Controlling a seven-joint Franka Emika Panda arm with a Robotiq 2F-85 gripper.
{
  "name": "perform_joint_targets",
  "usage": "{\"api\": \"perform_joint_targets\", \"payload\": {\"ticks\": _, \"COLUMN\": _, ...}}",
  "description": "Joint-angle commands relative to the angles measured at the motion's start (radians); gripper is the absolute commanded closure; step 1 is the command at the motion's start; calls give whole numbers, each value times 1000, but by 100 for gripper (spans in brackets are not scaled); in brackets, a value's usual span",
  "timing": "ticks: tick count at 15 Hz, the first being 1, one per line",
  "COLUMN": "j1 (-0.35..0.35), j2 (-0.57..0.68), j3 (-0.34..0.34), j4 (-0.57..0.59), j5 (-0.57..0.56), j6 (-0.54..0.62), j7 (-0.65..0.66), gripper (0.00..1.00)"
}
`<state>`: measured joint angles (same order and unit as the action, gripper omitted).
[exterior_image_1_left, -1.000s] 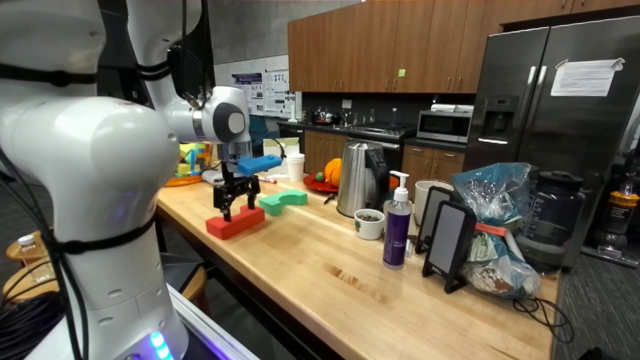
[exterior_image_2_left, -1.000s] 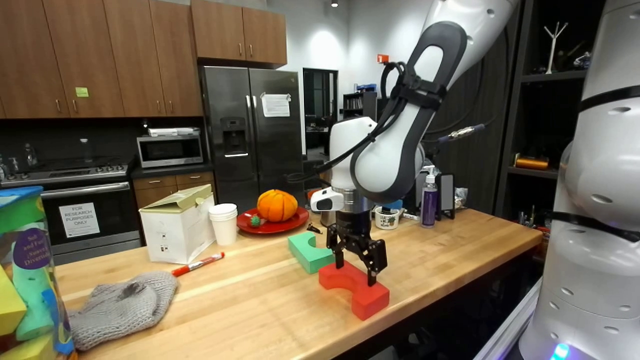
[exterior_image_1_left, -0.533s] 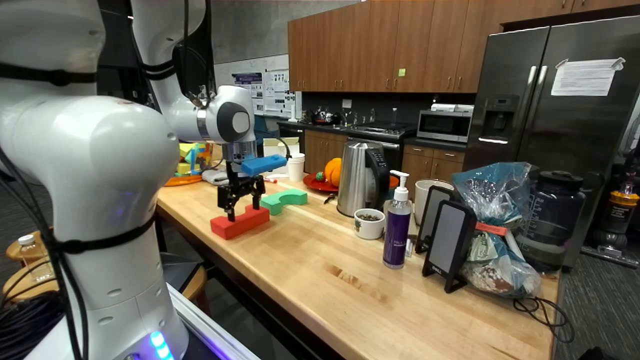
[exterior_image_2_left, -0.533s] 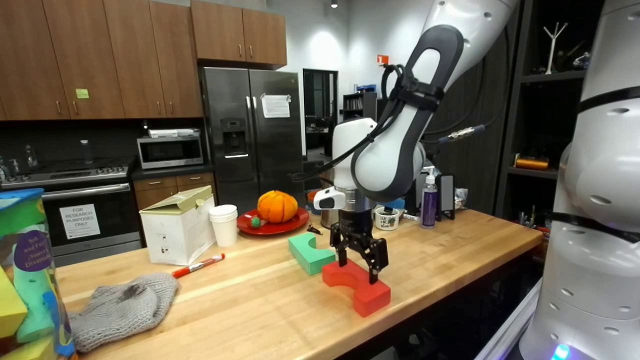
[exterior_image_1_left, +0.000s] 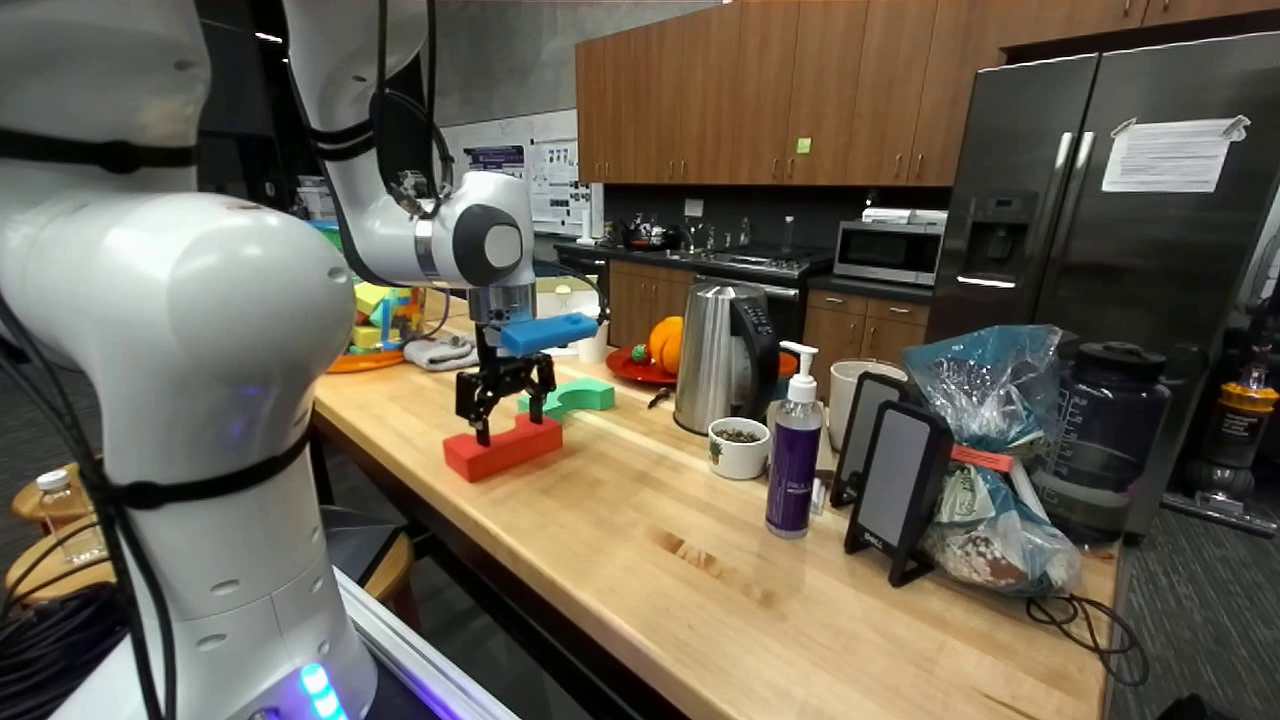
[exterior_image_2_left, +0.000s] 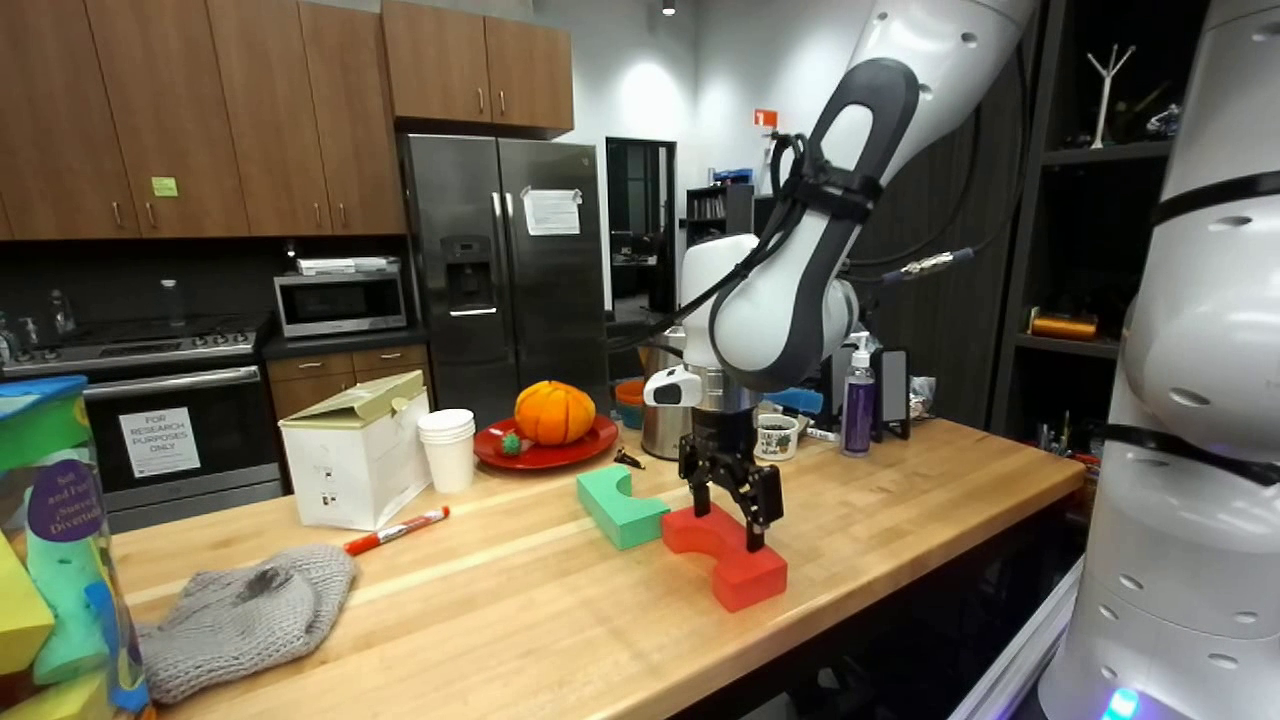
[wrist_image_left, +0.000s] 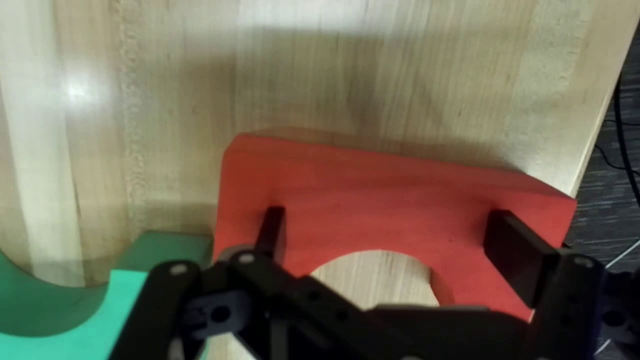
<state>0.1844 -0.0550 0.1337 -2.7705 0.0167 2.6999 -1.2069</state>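
One robot arm (exterior_image_1_left: 240, 290) carries one gripper (exterior_image_1_left: 510, 431). On one wooden table (exterior_image_2_left: 450, 640), one red arched block (wrist_image_left: 380, 210) and one green arched block (exterior_image_2_left: 612, 512) make two of that kind. To the left in an exterior view: one white box (exterior_image_2_left: 360, 465), one red marker (exterior_image_2_left: 397, 530), one grey knitted cloth (exterior_image_2_left: 250, 615) and one stack of paper cups (exterior_image_2_left: 449, 455), too tightly nested to count. Farther back: one red plate (exterior_image_2_left: 592, 445), one orange pumpkin (exterior_image_2_left: 555, 412), one electric kettle (exterior_image_2_left: 665, 432). To the right in an exterior view: two desktop speakers (exterior_image_1_left: 895, 475), one pump bottle (exterior_image_1_left: 793, 460), one plant-print bowl (exterior_image_1_left: 738, 460), one lidded water bottle (exterior_image_1_left: 1110, 440). Farthest: one refrigerator (exterior_image_1_left: 1120, 280), one microwave (exterior_image_1_left: 888, 252).
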Motion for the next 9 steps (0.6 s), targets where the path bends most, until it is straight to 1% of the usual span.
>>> {"api": "perform_joint_targets", "payload": {"ticks": 1, "j1": -40, "j2": 31, "j3": -38, "j4": -17, "j5": -26, "j6": -20, "j7": 13, "gripper": 0}}
{"api": "perform_joint_targets", "payload": {"ticks": 9, "j1": -68, "j2": 26, "j3": -73, "j4": -20, "j5": -24, "j6": -37, "j7": 14, "gripper": 0}}
